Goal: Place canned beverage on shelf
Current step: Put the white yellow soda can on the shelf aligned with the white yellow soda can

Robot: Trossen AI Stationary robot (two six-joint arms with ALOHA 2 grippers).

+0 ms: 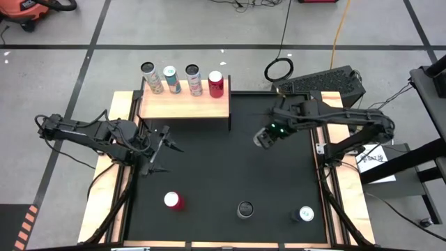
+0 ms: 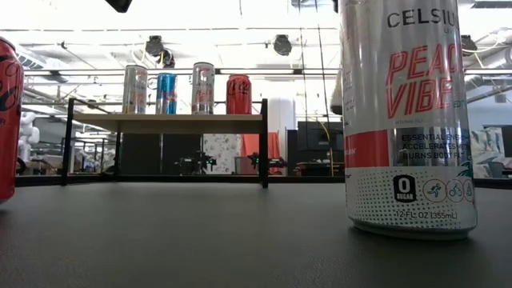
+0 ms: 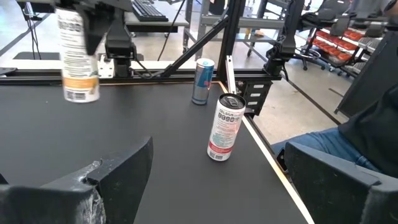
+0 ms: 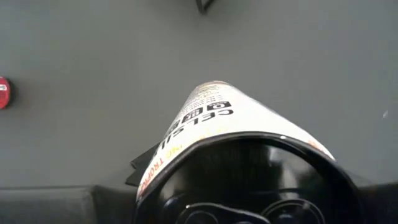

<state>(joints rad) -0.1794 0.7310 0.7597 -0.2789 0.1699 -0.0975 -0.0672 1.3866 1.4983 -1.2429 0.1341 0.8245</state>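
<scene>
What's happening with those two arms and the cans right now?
Right end effector shut on Celsius can, above table centre. Left end effector open, empty. Shelf holds four cans along its back edge; front strip free. Nothing between.

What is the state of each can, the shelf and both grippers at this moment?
shelf: holds four upright cans.
right gripper: shut on the held can.
held can: upright in the right gripper.
left gripper: open, empty.
red can: upright on table.
Celsius can: upright on table.
blue can: upright on table.
</scene>
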